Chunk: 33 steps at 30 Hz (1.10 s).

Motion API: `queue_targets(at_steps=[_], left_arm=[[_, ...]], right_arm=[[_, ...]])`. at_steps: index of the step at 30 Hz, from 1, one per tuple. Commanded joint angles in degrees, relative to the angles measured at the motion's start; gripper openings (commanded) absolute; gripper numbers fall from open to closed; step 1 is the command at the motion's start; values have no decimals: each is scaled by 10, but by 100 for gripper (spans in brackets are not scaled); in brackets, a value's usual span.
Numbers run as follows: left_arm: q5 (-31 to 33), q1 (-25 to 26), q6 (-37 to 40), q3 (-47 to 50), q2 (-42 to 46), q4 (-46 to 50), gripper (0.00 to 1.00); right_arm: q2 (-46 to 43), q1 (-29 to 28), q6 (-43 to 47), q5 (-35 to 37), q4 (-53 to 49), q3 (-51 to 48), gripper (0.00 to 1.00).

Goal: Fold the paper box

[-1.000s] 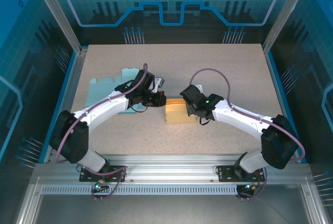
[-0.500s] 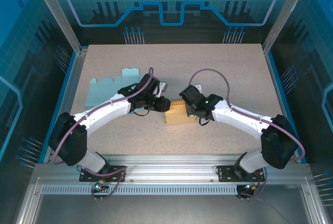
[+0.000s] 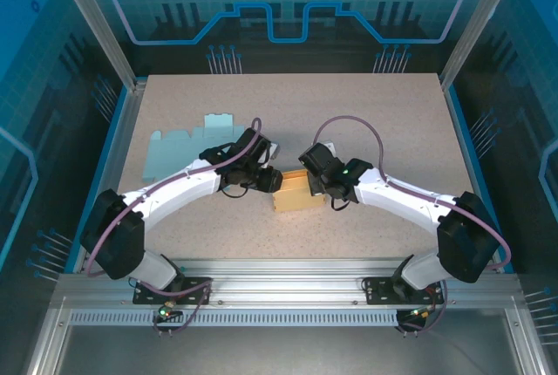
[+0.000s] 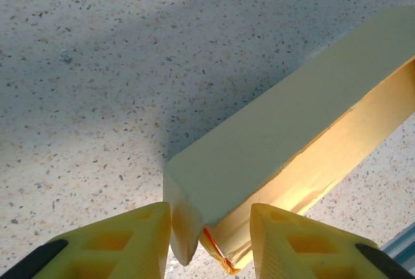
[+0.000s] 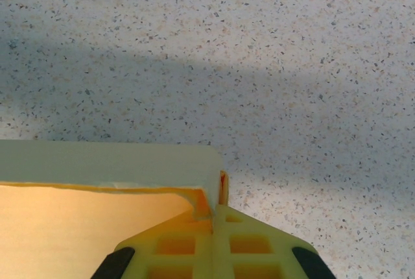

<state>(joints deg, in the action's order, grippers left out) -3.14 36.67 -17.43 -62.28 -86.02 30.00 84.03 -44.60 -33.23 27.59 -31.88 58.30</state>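
Since a second ago, the left gripper (image 3: 270, 181) has shifted and turned a little at the box (image 3: 292, 192), and its jaws have parted.

That box lies at the middle of the table (image 3: 392, 113), a shallow tan shell with its open side facing up. In the left wrist view its left corner (image 4: 188, 227) sits between the spread fingers (image 4: 130, 240), which flank it without clearly squeezing. This looks like a stance for taking a fresh hold on that end.

At the right end, the right gripper (image 5: 217, 211) is clamped on the thin edge of the box (image 5: 97, 162), jaws fully together on the wall. That pinch probably serves as an anchor, so the box will not slide while the left side is worked.

Far left on the table, partly beneath the left arm, the blue sheet lies flat.
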Motion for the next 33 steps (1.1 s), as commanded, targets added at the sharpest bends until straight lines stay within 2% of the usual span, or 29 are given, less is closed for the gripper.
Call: queue_targets(at_steps=[1, 10, 19, 26, 28, 33], left_arm=[[19, 3, 19, 8, 19, 25, 38], [60, 2, 28, 29, 51, 31, 47], [36, 2, 27, 36, 37, 10, 37], [32, 2, 31, 36, 23, -5, 35], [31, 2, 34, 31, 17, -7, 30], [24, 3, 43, 11, 11, 0, 7]], right_arm=[[18, -13, -3, -42, -29, -10, 4], [19, -14, -5, -42, -28, -11, 4], [18, -13, -4, -42, -27, -12, 5], [18, -14, -5, -42, -27, -13, 4], [18, -14, -4, -41, -27, -13, 4], [21, -14, -4, -43, -26, -13, 4]])
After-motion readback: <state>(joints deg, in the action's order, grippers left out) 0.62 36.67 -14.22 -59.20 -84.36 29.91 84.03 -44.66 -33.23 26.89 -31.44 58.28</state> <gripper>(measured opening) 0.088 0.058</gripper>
